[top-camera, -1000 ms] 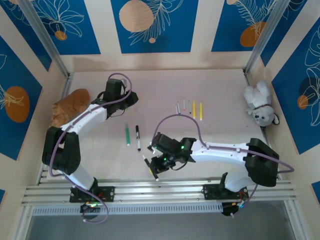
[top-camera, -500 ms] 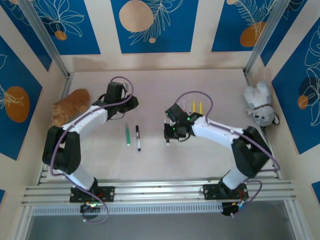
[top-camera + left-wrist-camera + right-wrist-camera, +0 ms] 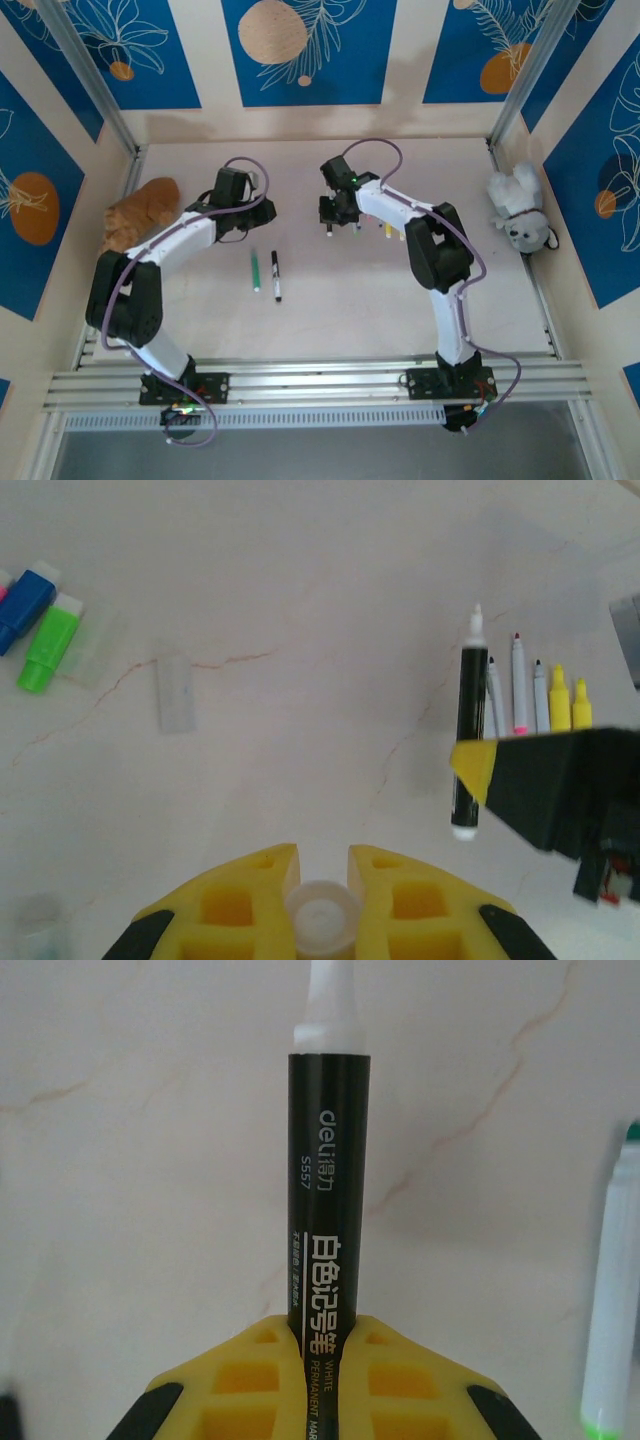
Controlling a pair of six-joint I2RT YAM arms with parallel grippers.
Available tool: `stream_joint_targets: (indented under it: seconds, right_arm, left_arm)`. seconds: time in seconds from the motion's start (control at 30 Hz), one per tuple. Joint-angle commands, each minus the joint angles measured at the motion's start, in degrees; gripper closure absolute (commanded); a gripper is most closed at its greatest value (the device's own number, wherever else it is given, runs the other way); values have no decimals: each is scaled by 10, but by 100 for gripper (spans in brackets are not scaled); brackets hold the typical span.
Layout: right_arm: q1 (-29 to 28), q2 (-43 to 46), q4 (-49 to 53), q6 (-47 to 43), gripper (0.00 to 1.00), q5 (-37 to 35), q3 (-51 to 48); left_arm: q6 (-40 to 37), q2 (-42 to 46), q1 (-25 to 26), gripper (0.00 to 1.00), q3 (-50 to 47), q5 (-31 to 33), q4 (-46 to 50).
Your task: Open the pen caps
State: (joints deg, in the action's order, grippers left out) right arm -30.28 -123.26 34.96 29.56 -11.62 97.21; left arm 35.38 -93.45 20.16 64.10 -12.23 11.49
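Nearest the arm bases, a slim green plastic marker pen (image 3: 255, 268) and a slim black plastic marker pen (image 3: 276, 275) are lying side by side on the pale marbled tabletop (image 3: 330, 320). Beyond them, the left gripper (image 3: 322, 865) is clenching a small translucent white plastic pen cap (image 3: 321, 918), while the right gripper (image 3: 325, 1330) is grasping a black-barrelled white marker pen (image 3: 330, 1160), its white nib showing bare. Farther off, a blue plastic cap (image 3: 25, 598), a green plastic cap (image 3: 47, 642) and a clear plastic cap (image 3: 175, 692) are lying loose, well apart from a row of thin white and yellow pens (image 3: 560, 695).
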Motion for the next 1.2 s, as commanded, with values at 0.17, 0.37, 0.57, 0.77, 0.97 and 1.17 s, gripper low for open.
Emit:
stream_joint_targets:
  seconds: [0.17, 0.37, 0.57, 0.77, 0.97, 1.17]
  right_arm:
    - [10, -50, 103, -35, 100, -21, 75]
    - [15, -27, 89, -29, 100, -32, 28]
    - [25, -19, 80, -30, 100, -34, 0]
    - [36, 0, 68, -30, 100, -34, -27]
    - [37, 7, 74, -31, 92, -29, -28]
    - [31, 48, 61, -24, 65, -3, -43]
  left_arm:
    - [-15, -28, 2, 100, 11, -27, 7]
    - [-15, -42, 2, 100, 22, -30, 6]
    - [-12, -49, 2, 100, 28, -31, 6]
    - [-11, -51, 4, 100, 26, -30, 5]
    - [-10, -63, 10, 100, 35, -29, 5]
    - [-25, -94, 12, 100, 63, -18, 16]
